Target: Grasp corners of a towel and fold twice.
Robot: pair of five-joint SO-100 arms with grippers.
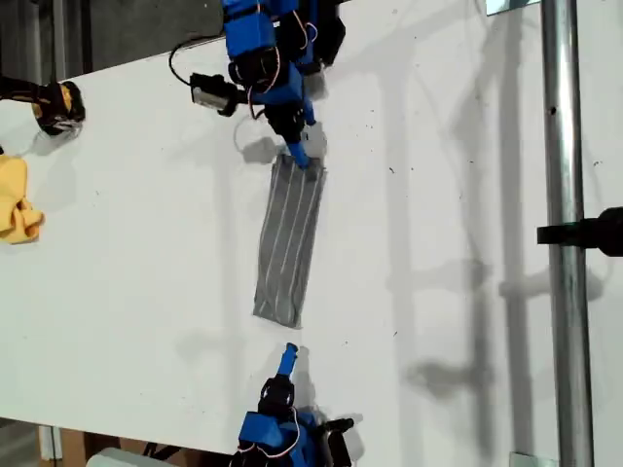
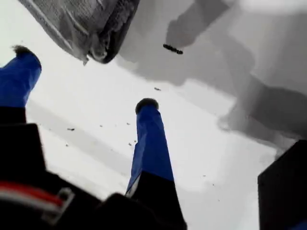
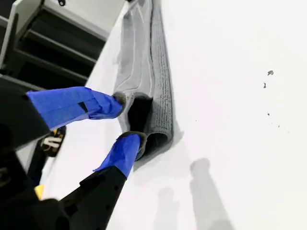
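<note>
- White table, seen from above in the exterior view; a metal pole runs down the exterior view's right, and a yellow cloth lies at its left edge.
- The towel, grey with white pinstripes, lies folded into a long narrow strip near the middle of the table, running between the two arms.
- My second gripper is the one at the bottom of the exterior view. Its blue fingers stand a little apart, just short of the strip's end fold, not touching the cloth.
- My first gripper is the one at the top of the exterior view. Its jaws are spread wide with nothing between them, and it sits just short of the strip's near end, not touching it.
- Small dark specks dot the tabletop near the first gripper.
</note>
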